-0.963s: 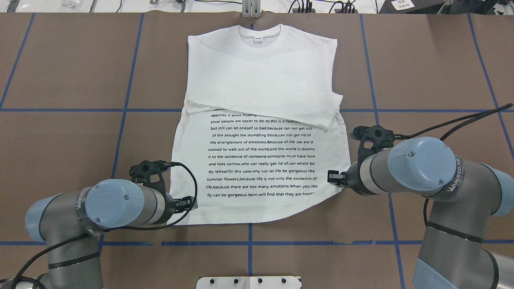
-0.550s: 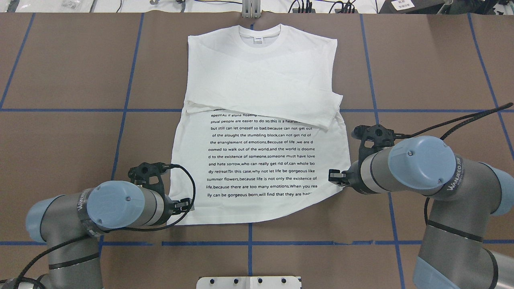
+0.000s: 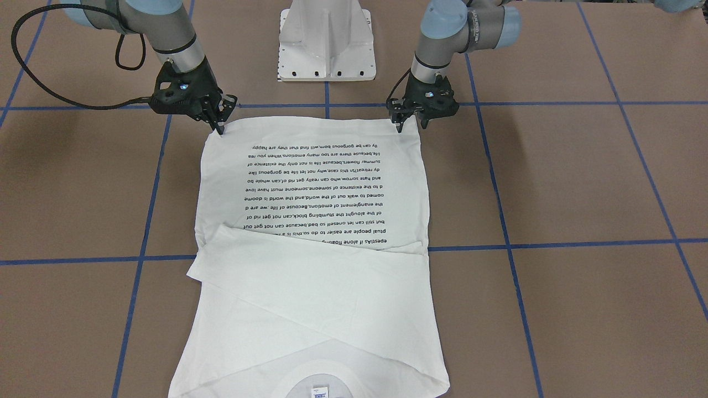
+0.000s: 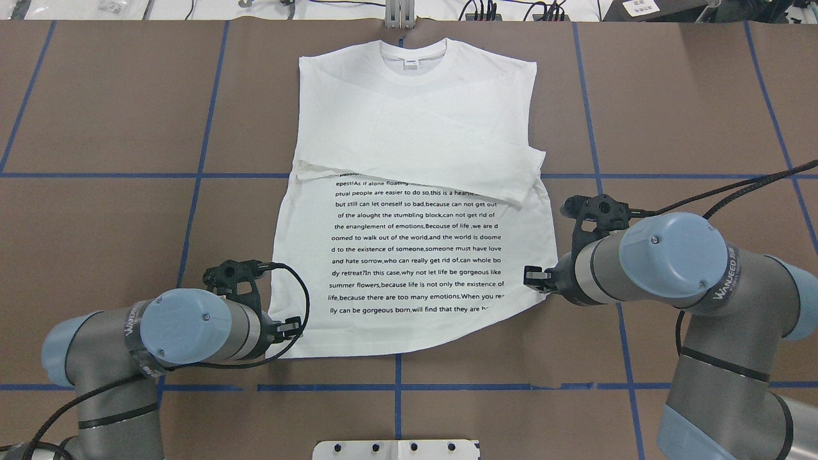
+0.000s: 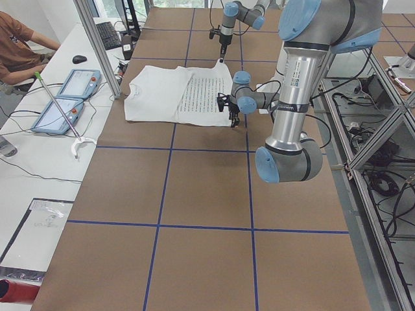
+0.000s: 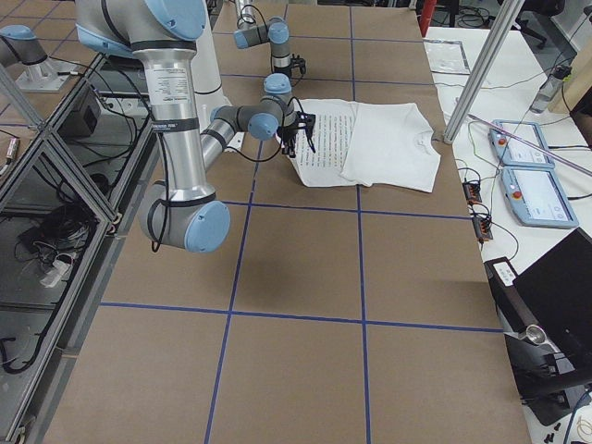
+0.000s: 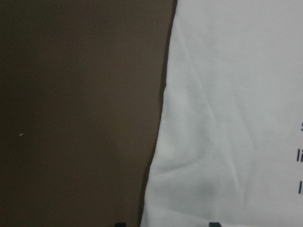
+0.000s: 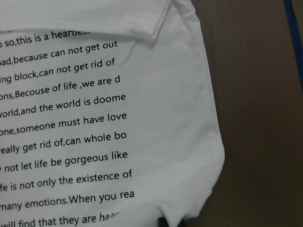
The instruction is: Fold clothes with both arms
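1. Brown-papered table (image 4: 96, 96) crossed by blue tape lines, viewed from above and from across.
2. At the right gripper (image 3: 219, 124): jaws pressed together, pinching a puckered hem corner of the shirt (image 4: 415, 255), at the end farthest from the collar (image 4: 412, 54).
3. At the left gripper (image 3: 408, 122): jaws spread, straddling the other hem corner, equally far from the collar, with the cloth edge between the fingertips (image 7: 215, 224) and not yet nipped.
4. Outward from both: shirt lying flat, printed side up, long axis running straight from hem to collar and away from the robot. Folded sleeves (image 4: 447, 160) crossed over the chest just hemward of the collar.
5. Judged next: closing the left jaws, then carrying both hem corners together towards the collar. One arm per corner, neither nearer the collar than the other.
6. Likely risk: an uneven lift, one corner gripped and the other loose, skewing the fold.
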Controlling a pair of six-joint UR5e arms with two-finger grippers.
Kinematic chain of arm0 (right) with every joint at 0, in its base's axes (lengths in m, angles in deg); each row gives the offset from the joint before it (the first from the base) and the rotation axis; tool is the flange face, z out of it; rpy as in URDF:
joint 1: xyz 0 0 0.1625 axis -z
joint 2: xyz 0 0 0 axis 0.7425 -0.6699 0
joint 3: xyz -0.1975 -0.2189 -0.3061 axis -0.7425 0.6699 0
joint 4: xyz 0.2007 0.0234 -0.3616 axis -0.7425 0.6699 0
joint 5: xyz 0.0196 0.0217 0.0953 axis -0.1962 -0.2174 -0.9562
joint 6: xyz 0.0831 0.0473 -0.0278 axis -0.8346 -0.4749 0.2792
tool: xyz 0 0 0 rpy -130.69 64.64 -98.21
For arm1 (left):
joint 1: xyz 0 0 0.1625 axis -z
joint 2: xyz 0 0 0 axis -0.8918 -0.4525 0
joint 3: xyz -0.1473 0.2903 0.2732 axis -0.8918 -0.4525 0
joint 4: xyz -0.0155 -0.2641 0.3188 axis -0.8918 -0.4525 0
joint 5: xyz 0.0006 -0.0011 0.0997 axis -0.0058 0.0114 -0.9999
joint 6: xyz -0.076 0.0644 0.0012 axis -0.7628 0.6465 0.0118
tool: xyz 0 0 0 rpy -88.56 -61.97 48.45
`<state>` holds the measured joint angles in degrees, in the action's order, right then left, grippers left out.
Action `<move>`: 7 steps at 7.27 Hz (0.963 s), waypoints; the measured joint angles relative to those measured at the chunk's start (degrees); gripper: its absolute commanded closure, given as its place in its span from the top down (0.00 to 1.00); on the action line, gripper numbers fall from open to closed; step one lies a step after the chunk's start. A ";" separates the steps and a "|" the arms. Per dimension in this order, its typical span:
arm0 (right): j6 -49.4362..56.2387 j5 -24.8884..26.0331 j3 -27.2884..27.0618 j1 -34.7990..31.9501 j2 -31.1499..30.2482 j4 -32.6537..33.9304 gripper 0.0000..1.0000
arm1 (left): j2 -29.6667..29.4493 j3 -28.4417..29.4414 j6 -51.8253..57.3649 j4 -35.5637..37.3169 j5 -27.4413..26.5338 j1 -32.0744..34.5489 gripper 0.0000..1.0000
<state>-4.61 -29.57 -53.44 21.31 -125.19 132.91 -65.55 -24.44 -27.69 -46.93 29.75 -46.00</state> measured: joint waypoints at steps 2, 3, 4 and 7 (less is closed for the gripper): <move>0.03 -0.90 -0.01 -0.55 0.00 -0.02 0.00 | 0.06 -0.14 0.00 0.35 0.00 -0.14 0.51; 0.04 -1.89 -0.01 -1.12 -0.03 -0.05 0.00 | 0.07 -0.22 0.00 0.73 0.00 -0.31 0.51; 0.07 -2.57 -0.01 -1.56 -0.06 -0.08 0.00 | 0.08 -0.28 0.00 0.97 0.00 -0.48 0.51; 0.14 -3.05 -0.01 -2.02 -0.07 -0.09 0.00 | 0.08 -0.68 0.00 2.08 0.08 -0.83 0.23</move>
<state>-4.47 -32.62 -53.45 19.30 -125.26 132.82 -65.47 -25.12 -27.69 -44.85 29.83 -46.82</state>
